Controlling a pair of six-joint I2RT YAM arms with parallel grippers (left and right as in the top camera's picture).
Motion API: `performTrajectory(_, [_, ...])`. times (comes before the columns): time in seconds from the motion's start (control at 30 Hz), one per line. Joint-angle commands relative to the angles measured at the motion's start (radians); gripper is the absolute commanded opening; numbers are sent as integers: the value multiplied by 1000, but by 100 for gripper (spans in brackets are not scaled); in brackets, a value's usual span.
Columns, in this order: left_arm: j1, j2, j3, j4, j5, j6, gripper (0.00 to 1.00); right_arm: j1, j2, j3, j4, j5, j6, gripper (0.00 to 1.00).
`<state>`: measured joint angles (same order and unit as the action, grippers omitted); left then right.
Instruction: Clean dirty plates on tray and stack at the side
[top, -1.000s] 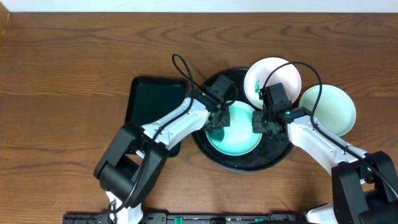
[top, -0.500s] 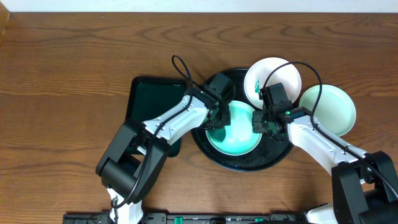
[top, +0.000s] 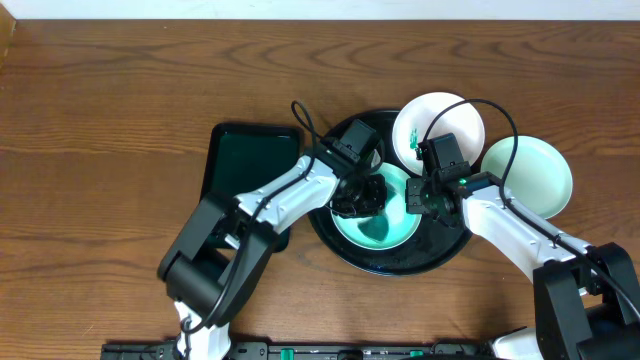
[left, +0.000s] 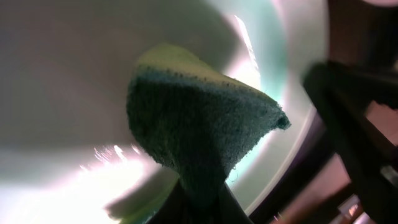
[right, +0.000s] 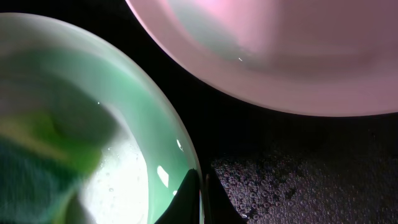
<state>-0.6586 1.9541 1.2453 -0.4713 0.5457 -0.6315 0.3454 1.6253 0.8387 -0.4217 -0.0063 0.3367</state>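
A pale mint-green plate (top: 388, 228) lies in the round black tray (top: 400, 260). My left gripper (top: 360, 196) is shut on a green sponge (left: 199, 118) and presses it onto this plate's inside (left: 68, 56). My right gripper (top: 418, 198) is shut on the plate's right rim (right: 186, 155), fingers either side of the edge (right: 202, 193). A white plate (top: 440, 125) with a green smear rests on the tray's far right rim and also shows in the right wrist view (right: 280, 50). A second mint plate (top: 535, 175) lies on the table to the right of the tray.
A smaller rectangular dark tray (top: 245, 165) sits left of the round tray, under the left arm. The wet black tray floor (right: 298, 180) shows beside the right fingers. Bare wooden table (top: 120, 120) lies around.
My left gripper has moved with the sponge to the right, from the plate's left edge to its middle. The right gripper and the plates have not moved.
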Motion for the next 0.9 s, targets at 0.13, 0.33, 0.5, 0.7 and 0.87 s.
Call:
performTrajectory(0.13, [29,-173,-9,-39,-47,27,8,10,-15,9,14,-66,14,1])
performTrajectory(0.33, [114,-257,-9,-156,-122,103,7,10,-15,9,14,-70,14,1])
performTrajectory(0.5, [252,-338,-9,-263,-175,158,8,10,-15,9,14,-70,14,1])
performTrajectory(0.7, [431,-373,-9,-377,-304,229,8,10,-15,9,14,-70,14,1])
performTrajectory(0.87, [552,-372,-11,-461,-444,270,8,10,-15,9,14,-70,14,1])
